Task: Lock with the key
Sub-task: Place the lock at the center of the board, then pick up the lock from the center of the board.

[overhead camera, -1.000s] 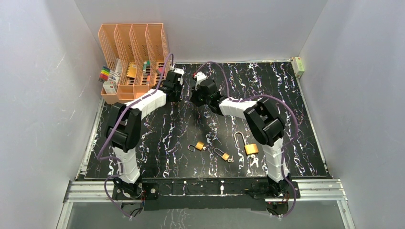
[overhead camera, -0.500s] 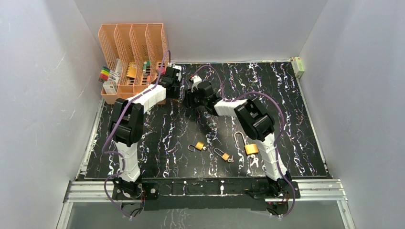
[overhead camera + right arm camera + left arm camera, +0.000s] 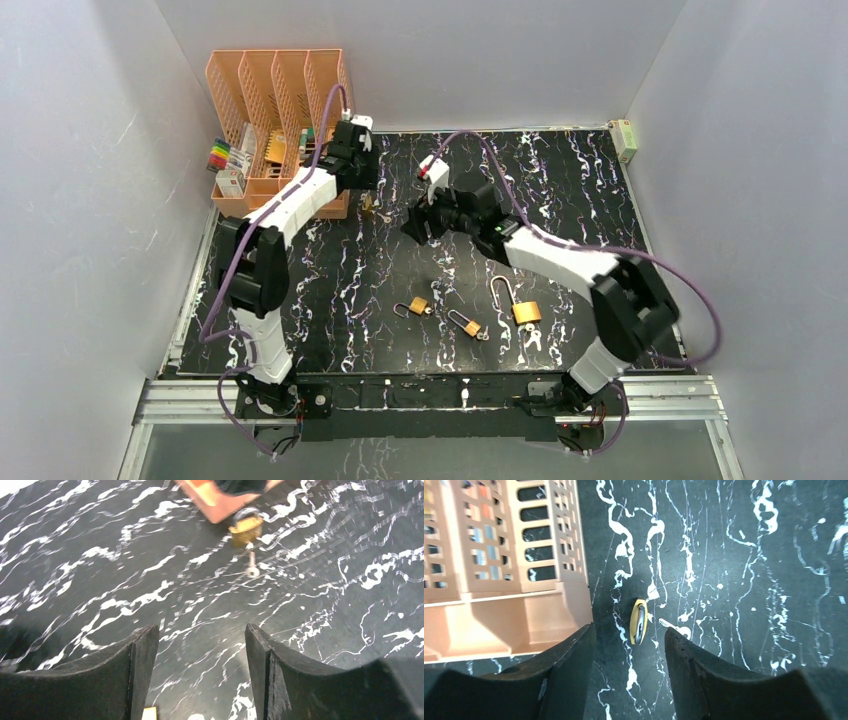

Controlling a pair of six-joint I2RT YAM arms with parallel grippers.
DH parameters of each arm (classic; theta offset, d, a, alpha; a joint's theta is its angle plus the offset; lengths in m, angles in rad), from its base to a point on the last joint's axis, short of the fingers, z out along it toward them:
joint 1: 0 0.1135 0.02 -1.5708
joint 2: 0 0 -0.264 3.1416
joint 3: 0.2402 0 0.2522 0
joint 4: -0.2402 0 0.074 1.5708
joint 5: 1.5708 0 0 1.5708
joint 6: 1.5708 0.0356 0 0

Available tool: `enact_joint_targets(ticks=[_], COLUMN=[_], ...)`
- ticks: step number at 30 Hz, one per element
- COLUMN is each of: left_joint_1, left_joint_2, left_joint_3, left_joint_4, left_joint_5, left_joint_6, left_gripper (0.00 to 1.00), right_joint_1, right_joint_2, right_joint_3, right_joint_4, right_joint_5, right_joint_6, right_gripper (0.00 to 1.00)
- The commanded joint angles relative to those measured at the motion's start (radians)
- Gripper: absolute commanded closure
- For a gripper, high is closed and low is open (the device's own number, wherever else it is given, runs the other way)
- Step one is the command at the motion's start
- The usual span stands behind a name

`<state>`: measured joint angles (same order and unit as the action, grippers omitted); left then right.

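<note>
A small brass padlock (image 3: 369,206) lies on the black marbled mat by the orange organizer's corner, with a key (image 3: 252,566) lying loose beside it. In the left wrist view the padlock (image 3: 639,621) shows edge-on, just beyond my left gripper (image 3: 630,630), whose fingers stand apart and touch nothing. That left gripper (image 3: 362,183) hangs over the lock at the back. My right gripper (image 3: 413,226) is open and empty, drawn back to the lock's near right. From the right wrist the padlock (image 3: 245,529) sits well ahead of the right gripper (image 3: 202,630).
The orange file organizer (image 3: 275,90) with markers and small items stands at the back left, its corner (image 3: 499,555) close to the lock. Three more open padlocks (image 3: 418,306) (image 3: 467,325) (image 3: 520,308) and loose keys (image 3: 533,338) lie near the front. A small box (image 3: 626,140) sits back right.
Both grippers were shut and close together at the back; both have opened and let go. The padlock with its key now lies on the mat. The right arm has pulled back to the right.
</note>
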<state>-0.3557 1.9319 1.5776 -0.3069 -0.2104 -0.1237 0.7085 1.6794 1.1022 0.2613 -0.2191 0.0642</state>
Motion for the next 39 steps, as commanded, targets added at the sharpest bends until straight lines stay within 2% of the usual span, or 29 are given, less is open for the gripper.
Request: enact_joint_targets(ticks=[1,5,6,8,9,21,31,37,39], left_joint_1=[0.017,0.021,0.021,0.023,0.023,0.023,0.022,0.022,0.022], left_joint_2=[-0.174,-0.266,-0.290,-0.335,-0.362,-0.629,-0.672,-0.672,-0.674], left_joint_3=[0.017,-0.048,-0.066,-0.100,-0.118,-0.370,-0.428,-0.426,-0.424], left_joint_4=[-0.041,-0.047,-0.046,-0.048,-0.050,-0.025,-0.036,-0.043,-0.045], left_joint_5=[0.013,0.035,0.042,0.057,0.072,0.233,0.268,0.267,0.265], left_joint_6=[0.007,-0.011,-0.016,-0.035,-0.042,-0.100,-0.110,-0.103,-0.103], left_gripper=[0.47,0.42,0.37,0.04,0.02,0.02,0.02,0.02,0.02], right_joint_1=[0.054,0.095,0.116,0.159,0.177,0.317,0.338,0.339,0.339], right_joint_2=[-0.172,-0.213,-0.215,-0.210,-0.202,-0.086,0.014,0.041,0.046], right_joint_3=[-0.095,-0.116,-0.127,-0.144,-0.147,-0.117,-0.113,-0.124,-0.131], right_joint_4=[-0.203,-0.400,-0.411,-0.423,-0.426,-0.427,-0.404,-0.396,-0.388], right_joint_5=[-0.045,-0.019,0.008,0.059,0.082,0.180,0.207,0.204,0.192], right_joint_6=[-0.209,-0.255,-0.263,-0.281,-0.282,-0.268,-0.235,-0.222,-0.218], right_gripper=[0.27,0.26,0.26,0.25,0.25,0.23,0.23,0.28,0.34])
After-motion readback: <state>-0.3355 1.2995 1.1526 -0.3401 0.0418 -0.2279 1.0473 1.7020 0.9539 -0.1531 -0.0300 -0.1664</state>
